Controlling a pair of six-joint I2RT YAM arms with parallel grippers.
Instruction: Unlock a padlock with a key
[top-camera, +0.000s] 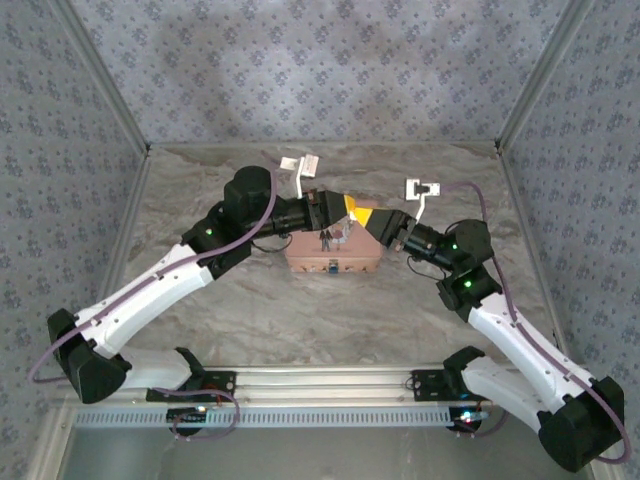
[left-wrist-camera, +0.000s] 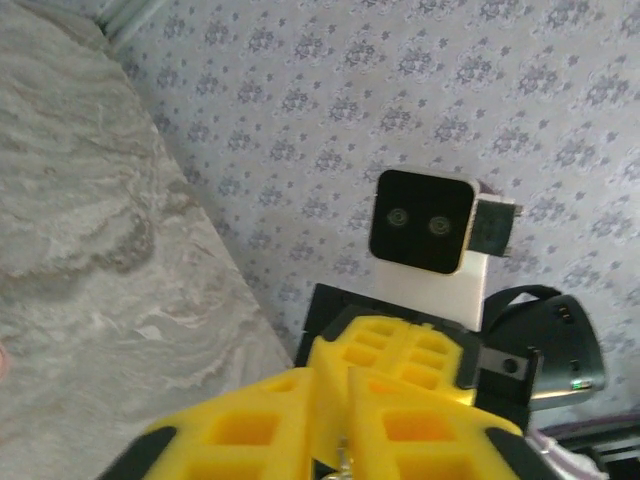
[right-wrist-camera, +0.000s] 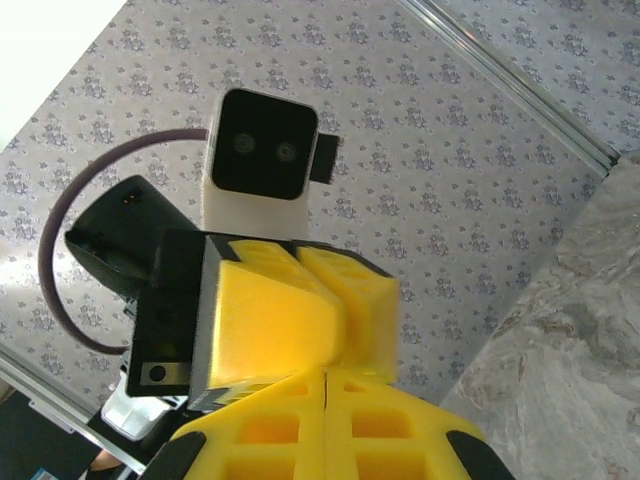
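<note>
Above the pink tin (top-camera: 333, 256) my two grippers meet tip to tip. The left gripper (top-camera: 349, 206) is shut, and in the left wrist view a small shiny metal piece (left-wrist-camera: 345, 458) sticks out low between its yellow fingers (left-wrist-camera: 250, 430); I cannot tell whether it belongs to the padlock or the key. The right gripper (top-camera: 368, 216) faces it, its fingers (right-wrist-camera: 400, 430) pressed together with just a thin dark seam between them. A tiny blue speck (top-camera: 333, 266) sits at the tin's front edge, too small to identify. Small dark bits (top-camera: 327, 238) show under the fingertips.
The tin stands mid-table on the marbled surface (top-camera: 300, 320). Patterned walls (top-camera: 320, 70) close in the back and both sides. Each wrist camera sees the other arm's white camera block (left-wrist-camera: 425, 235) (right-wrist-camera: 258, 150) close ahead.
</note>
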